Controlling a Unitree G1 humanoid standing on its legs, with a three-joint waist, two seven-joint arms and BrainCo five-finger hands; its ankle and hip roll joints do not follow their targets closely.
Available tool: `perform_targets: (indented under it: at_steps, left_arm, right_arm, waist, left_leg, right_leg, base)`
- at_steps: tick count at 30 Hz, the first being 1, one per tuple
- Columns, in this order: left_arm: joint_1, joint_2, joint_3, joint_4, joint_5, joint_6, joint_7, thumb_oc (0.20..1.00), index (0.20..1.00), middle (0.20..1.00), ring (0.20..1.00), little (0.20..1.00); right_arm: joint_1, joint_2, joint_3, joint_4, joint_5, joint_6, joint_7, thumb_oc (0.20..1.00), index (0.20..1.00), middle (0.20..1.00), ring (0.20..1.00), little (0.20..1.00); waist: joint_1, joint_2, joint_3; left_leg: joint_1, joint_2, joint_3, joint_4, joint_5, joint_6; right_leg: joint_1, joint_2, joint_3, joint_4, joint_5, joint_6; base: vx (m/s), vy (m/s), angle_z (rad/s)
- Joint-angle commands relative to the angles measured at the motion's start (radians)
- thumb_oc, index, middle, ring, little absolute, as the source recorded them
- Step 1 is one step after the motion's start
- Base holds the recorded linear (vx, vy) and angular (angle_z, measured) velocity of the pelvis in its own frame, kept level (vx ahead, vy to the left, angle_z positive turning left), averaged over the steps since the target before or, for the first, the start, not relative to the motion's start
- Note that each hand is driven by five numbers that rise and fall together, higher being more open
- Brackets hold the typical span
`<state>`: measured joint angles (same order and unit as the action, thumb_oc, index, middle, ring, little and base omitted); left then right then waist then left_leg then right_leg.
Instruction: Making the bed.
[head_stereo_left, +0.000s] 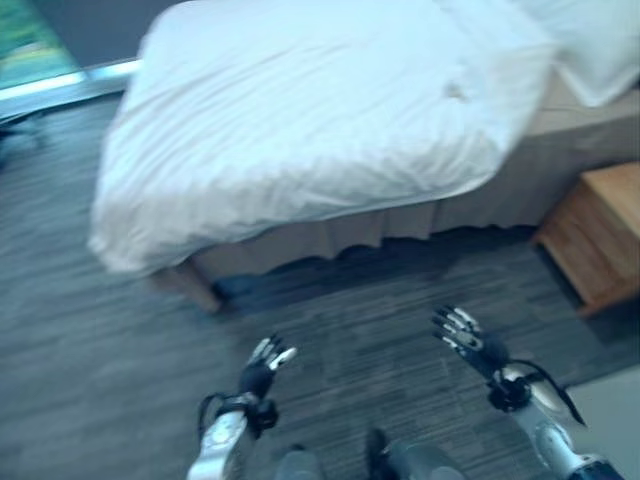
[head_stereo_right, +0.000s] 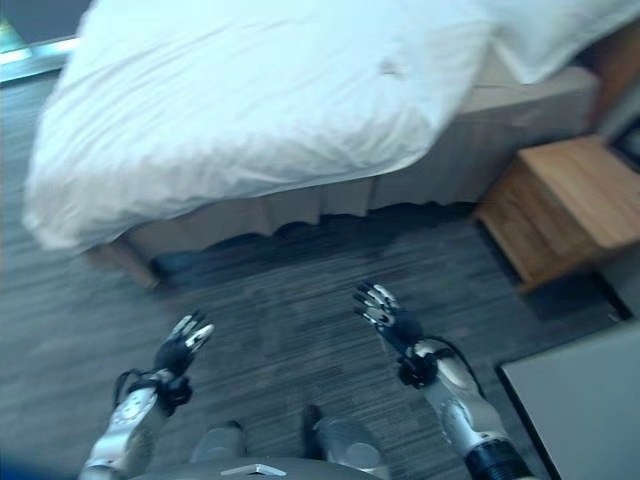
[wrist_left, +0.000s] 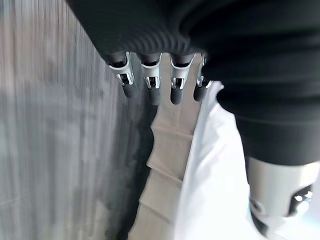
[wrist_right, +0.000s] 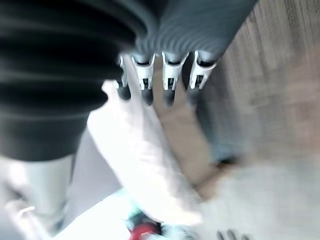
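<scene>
The bed (head_stereo_left: 470, 215) carries a white duvet (head_stereo_left: 300, 120) spread over it, one corner drooping past the foot end, with a pillow (head_stereo_left: 590, 45) at its head. Beside the head end stands a wooden nightstand (head_stereo_left: 595, 235). Both hands hang over the dark carpet (head_stereo_left: 100, 350) short of the bed: left hand (head_stereo_left: 265, 368) and right hand (head_stereo_left: 468, 340), fingers loosely extended, holding nothing

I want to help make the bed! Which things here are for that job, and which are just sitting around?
For the job: white duvet, pillow, bed, left hand and right hand, both open above the carpet.

Just sitting around: wooden nightstand, grey carpet.
</scene>
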<state>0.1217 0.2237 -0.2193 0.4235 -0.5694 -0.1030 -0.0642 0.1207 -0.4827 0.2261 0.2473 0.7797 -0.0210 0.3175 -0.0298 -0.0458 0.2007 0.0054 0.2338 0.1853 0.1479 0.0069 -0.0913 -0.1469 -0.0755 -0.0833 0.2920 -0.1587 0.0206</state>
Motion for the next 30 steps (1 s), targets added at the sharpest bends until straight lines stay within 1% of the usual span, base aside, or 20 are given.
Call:
perform_targets:
  at_steps: [1,2,3,4,7,8,12,13,18,19,21,22,24,25,26,27,28,30]
  left_arm:
    - [-0.057,0.081,0.056,-0.055,0.012,-0.057,-0.004,1.000,1.000,1.000,1.000,1.000]
    - [-0.050,0.079,0.052,-0.054,0.014,-0.056,-0.010,1.000,1.000,1.000,1.000,1.000]
    - [-0.050,0.079,0.052,-0.055,0.014,-0.056,-0.010,1.000,1.000,1.000,1.000,1.000]
    - [-0.037,0.077,0.040,-0.061,0.033,-0.054,-0.013,1.000,1.000,1.000,1.000,1.000]
    - [-0.036,0.083,0.039,-0.072,0.045,-0.052,-0.018,1.000,1.000,1.000,1.000,1.000]
    - [-0.022,0.089,0.045,-0.077,0.050,-0.048,-0.023,1.000,1.000,1.000,1.000,1.000]
    - [-0.011,0.091,0.060,-0.068,0.053,-0.044,-0.016,1.000,1.000,1.000,1.000,1.000]
    - [-0.007,0.096,0.061,-0.071,0.067,-0.045,-0.019,1.000,1.000,1.000,1.000,1.000]
    - [-0.004,0.108,0.061,-0.088,0.086,-0.051,-0.021,1.000,1.000,1.000,1.000,1.000]
    - [-0.030,0.086,0.131,-0.050,0.082,-0.075,0.103,1.000,1.000,1.000,1.000,1.000]
    - [-0.033,0.075,0.118,-0.037,0.072,-0.075,0.100,1.000,1.000,1.000,1.000,1.000]
    - [-0.043,0.069,0.100,-0.035,0.076,-0.074,0.107,1.000,1.000,1.000,1.000,1.000]
    - [-0.042,0.085,0.094,-0.061,0.082,-0.075,0.101,1.000,1.000,1.000,1.000,1.000]
    - [-0.040,0.093,0.092,-0.062,0.093,-0.073,0.100,1.000,1.000,1.000,1.000,1.000]
    - [-0.044,0.105,0.094,-0.044,0.109,-0.070,0.098,1.000,1.000,1.000,1.000,1.000]
    - [-0.044,0.105,0.094,-0.043,0.109,-0.071,0.098,1.000,1.000,1.000,1.000,1.000]
    - [-0.046,0.106,0.096,-0.032,0.107,-0.069,0.099,1.000,1.000,1.000,1.000,1.000]
    - [-0.041,0.106,0.107,-0.026,0.104,-0.070,0.105,1.000,1.000,1.000,1.000,1.000]
  right_arm:
    - [0.097,0.064,0.019,-0.090,-0.027,-0.043,0.002,1.000,1.000,1.000,1.000,1.000]
    - [0.106,0.075,0.017,-0.089,-0.034,-0.045,0.002,1.000,1.000,1.000,1.000,1.000]
    - [0.107,0.075,0.017,-0.089,-0.034,-0.045,0.002,1.000,1.000,1.000,1.000,1.000]
    - [0.106,0.088,0.028,-0.065,-0.097,-0.052,-0.012,1.000,1.000,1.000,1.000,1.000]
    - [0.094,0.098,0.032,-0.069,-0.114,-0.051,-0.023,1.000,1.000,1.000,1.000,1.000]
    - [0.101,0.114,0.043,-0.075,-0.093,-0.042,-0.007,1.000,1.000,1.000,1.000,1.000]
    - [0.106,0.110,0.039,-0.066,-0.122,-0.035,-0.016,1.000,1.000,1.000,1.000,1.000]
    - [0.118,0.107,0.021,-0.065,-0.120,-0.036,-0.015,1.000,1.000,1.000,1.000,1.000]
    - [0.131,0.097,-0.002,-0.057,-0.152,-0.044,-0.022,1.000,1.000,1.000,1.000,1.000]
    - [0.009,0.078,-0.076,0.032,-0.208,-0.065,-0.223,1.000,1.000,1.000,1.000,1.000]
    - [0.023,0.073,-0.073,0.035,-0.263,-0.060,-0.226,1.000,1.000,1.000,1.000,1.000]
    - [0.024,0.091,-0.075,0.050,-0.290,-0.063,-0.259,1.000,1.000,1.000,1.000,1.000]
    - [0.023,0.128,-0.093,0.044,-0.231,-0.078,-0.272,1.000,1.000,1.000,1.000,1.000]
    - [0.025,0.140,-0.087,0.043,-0.215,-0.080,-0.264,1.000,1.000,1.000,1.000,1.000]
    - [0.014,0.130,-0.060,0.050,-0.282,-0.073,-0.251,1.000,1.000,1.000,1.000,1.000]
    - [0.014,0.131,-0.060,0.050,-0.283,-0.073,-0.251,1.000,1.000,1.000,1.000,1.000]
    - [0.009,0.123,-0.054,0.045,-0.313,-0.071,-0.258,1.000,1.000,1.000,1.000,1.000]
    - [0.003,0.118,-0.054,0.023,-0.317,-0.073,-0.268,1.000,1.000,1.000,1.000,1.000]
  waist:
    - [-0.025,-0.047,-0.060]
    - [-0.025,-0.035,-0.069]
    - [-0.026,-0.035,-0.069]
    - [-0.029,-0.029,-0.076]
    - [-0.032,-0.027,-0.078]
    - [-0.030,-0.023,-0.079]
    - [-0.026,-0.021,-0.075]
    - [-0.033,-0.018,-0.079]
    - [-0.041,-0.011,-0.081]
    - [-0.005,-0.044,-0.039]
    - [-0.019,-0.017,-0.055]
    - [-0.035,-0.004,-0.062]
    - [-0.042,-0.002,-0.056]
    - [-0.038,-0.001,-0.057]
    - [-0.029,0.001,-0.058]
    - [-0.029,0.001,-0.058]
    - [-0.027,0.000,-0.055]
    - [-0.025,0.000,-0.050]
  left_leg:
    - [-0.056,-0.154,0.054,-0.042,0.001,0.053]
    - [-0.040,-0.162,0.043,-0.109,0.001,0.056]
    - [-0.036,-0.164,0.042,-0.116,0.005,0.056]
    - [-0.026,-0.189,-0.011,-0.148,0.004,0.065]
    - [-0.022,-0.194,-0.014,-0.156,0.007,0.065]
    - [-0.010,-0.197,-0.011,-0.164,0.009,0.067]
    - [0.021,-0.201,-0.007,-0.185,0.008,0.071]
    - [0.035,-0.205,-0.008,-0.205,0.011,0.072]
    - [0.045,-0.210,-0.002,-0.229,0.017,0.073]
    - [-0.053,-0.144,-0.147,0.006,-0.009,0.024]
    - [0.018,-0.152,-0.143,-0.153,0.001,0.031]
    - [0.055,-0.173,-0.146,-0.216,0.011,0.046]
    - [0.050,-0.186,-0.131,-0.207,0.012,0.054]
    - [0.051,-0.194,-0.126,-0.207,0.010,0.060]
    - [0.050,-0.205,-0.116,-0.212,0.007,0.068]
    - [0.050,-0.206,-0.116,-0.211,0.007,0.068]
    - [0.046,-0.210,-0.110,-0.205,0.004,0.070]
    - [0.044,-0.212,-0.090,-0.195,-0.005,0.074]
  right_leg:
    - [0.146,-0.047,-0.060,-0.322,0.218,0.103]
    - [0.147,-0.040,-0.077,-0.328,0.212,0.108]
    - [0.149,-0.040,-0.079,-0.328,0.212,0.109]
    - [0.154,-0.038,-0.083,-0.328,0.211,0.108]
    - [0.153,-0.038,-0.073,-0.324,0.210,0.108]
    - [0.156,-0.040,-0.064,-0.318,0.209,0.106]
    - [0.166,-0.041,-0.047,-0.314,0.207,0.105]
    - [0.169,-0.041,-0.038,-0.317,0.210,0.108]
    - [0.162,-0.037,-0.019,-0.328,0.219,0.113]
    - [0.124,-0.001,-0.012,-0.257,0.180,0.055]
    - [0.126,0.005,-0.015,-0.252,0.178,0.063]
    - [0.118,0.001,-0.005,-0.242,0.190,0.078]
    - [0.117,-0.009,0.009,-0.245,0.202,0.087]
    - [0.119,-0.013,0.017,-0.252,0.205,0.090]
    - [0.122,-0.024,0.019,-0.260,0.210,0.095]
    - [0.122,-0.024,0.019,-0.261,0.210,0.095]
    - [0.121,-0.032,0.012,-0.260,0.214,0.099]
    - [0.117,-0.040,0.006,-0.254,0.219,0.106]
  base:
    - [0.00,-0.006,0.54]
    - [0.02,0.023,0.41]
    - [0.04,0.033,0.29]
    - [0.03,0.030,0.07]
    - [0.03,0.049,-0.18]
    - [0.05,0.052,-0.36]
    - [0.04,0.055,-0.46]
    - [0.04,0.044,-0.10]
    - [0.03,0.031,-0.08]
    - [0.04,0.080,-0.06]
    - [0.05,0.229,0.11]
    - [0.00,0.319,0.23]
    - [-0.01,0.244,0.13]
    - [0.00,0.201,-0.04]
    - [0.00,0.133,-0.09]
    - [-0.01,0.122,-0.12]
    - [-0.02,0.071,-0.10]
    - [-0.02,0.093,-0.06]
